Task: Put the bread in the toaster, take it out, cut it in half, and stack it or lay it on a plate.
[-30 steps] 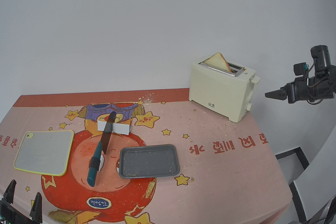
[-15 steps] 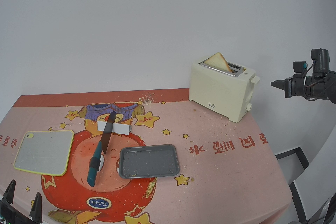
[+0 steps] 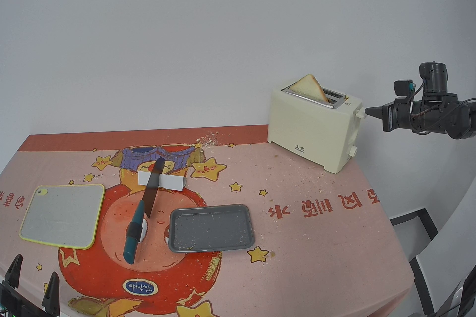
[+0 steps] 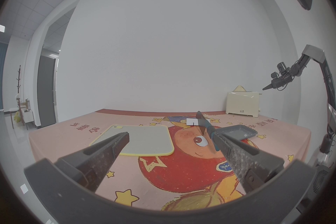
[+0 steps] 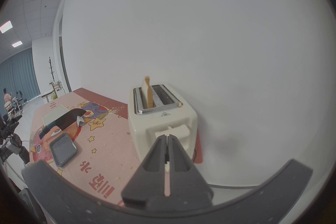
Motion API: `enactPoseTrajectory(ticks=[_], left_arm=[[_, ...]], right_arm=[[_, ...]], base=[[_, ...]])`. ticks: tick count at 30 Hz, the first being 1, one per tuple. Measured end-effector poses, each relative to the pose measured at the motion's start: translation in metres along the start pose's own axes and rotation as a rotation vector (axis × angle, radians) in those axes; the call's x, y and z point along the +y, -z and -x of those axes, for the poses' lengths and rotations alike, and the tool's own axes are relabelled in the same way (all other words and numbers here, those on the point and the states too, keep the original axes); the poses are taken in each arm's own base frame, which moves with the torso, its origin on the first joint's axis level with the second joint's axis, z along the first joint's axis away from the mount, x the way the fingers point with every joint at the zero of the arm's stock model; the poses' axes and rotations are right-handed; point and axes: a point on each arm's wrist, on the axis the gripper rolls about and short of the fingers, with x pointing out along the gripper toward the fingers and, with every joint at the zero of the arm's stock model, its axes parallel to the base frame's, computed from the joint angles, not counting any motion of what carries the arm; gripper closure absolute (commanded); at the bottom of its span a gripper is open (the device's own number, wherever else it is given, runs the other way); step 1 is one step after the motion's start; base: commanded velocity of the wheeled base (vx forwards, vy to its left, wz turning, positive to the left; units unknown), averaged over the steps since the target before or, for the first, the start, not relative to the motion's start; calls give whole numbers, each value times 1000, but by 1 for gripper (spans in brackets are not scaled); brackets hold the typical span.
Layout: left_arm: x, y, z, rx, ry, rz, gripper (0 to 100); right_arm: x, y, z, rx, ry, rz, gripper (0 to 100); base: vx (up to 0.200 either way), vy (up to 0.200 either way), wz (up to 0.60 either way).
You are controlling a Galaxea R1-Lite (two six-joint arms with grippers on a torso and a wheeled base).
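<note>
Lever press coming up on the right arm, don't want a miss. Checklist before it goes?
1. Bread seated in the toaster slot: ok, tilted, top sticking out.
2. Right hand shut for pushing: ok.
3. Right hand lined up with the lever: ok, tip right by it.
4. Tip touching the lever: cannot tell.
5. Left hand clear of the toaster: ok, open, far off.
6. Toaster powered: cannot tell.
</note>
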Motion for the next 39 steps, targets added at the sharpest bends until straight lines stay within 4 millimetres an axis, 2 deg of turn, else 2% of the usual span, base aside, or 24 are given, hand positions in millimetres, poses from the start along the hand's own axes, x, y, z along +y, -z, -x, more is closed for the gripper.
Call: enactPoseTrajectory(ticks=[8,22,29,39], left_arm=[[0,0,0,0,1,1,0],[0,0,0,0,1,1,0],[0,0,0,0,1,1,0],[0,0,0,0,0,1,0]], right_arm=[[-6,-3,-10,-7,5,-4,100],[-10,22,-29,37,-1,-21,100],[-9,41,-42,56,-4,-24,100],[-9,53,-46,89,-7,-38,100]], base=[[0,0,0],[0,0,0],[0,0,0],[0,0,0]])
